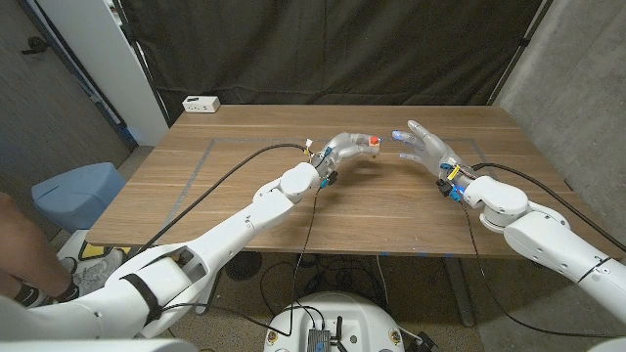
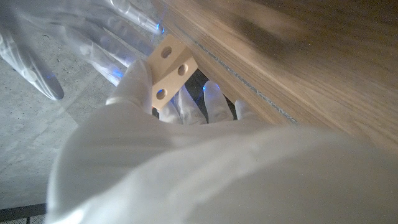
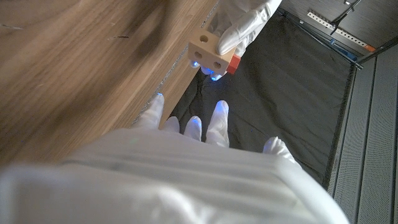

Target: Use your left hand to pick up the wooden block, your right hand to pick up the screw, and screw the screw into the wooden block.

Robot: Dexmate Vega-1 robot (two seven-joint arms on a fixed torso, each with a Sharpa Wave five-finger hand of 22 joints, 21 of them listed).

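Wooden table, left hand holding pale holed wooden block

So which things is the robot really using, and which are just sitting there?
Using:
wooden block, held in the left hand
red screw, on the block
right hand, open beside it

Just sitting there:
white power strip at the table's far corner
blue bin on the floor

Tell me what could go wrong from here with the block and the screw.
The left robot hand holds the wooden block up over the table; if that grip loosens, the block could drop. The right robot hand is open beside it, so the red-headed screw showing at the block may not be seated and could fall.
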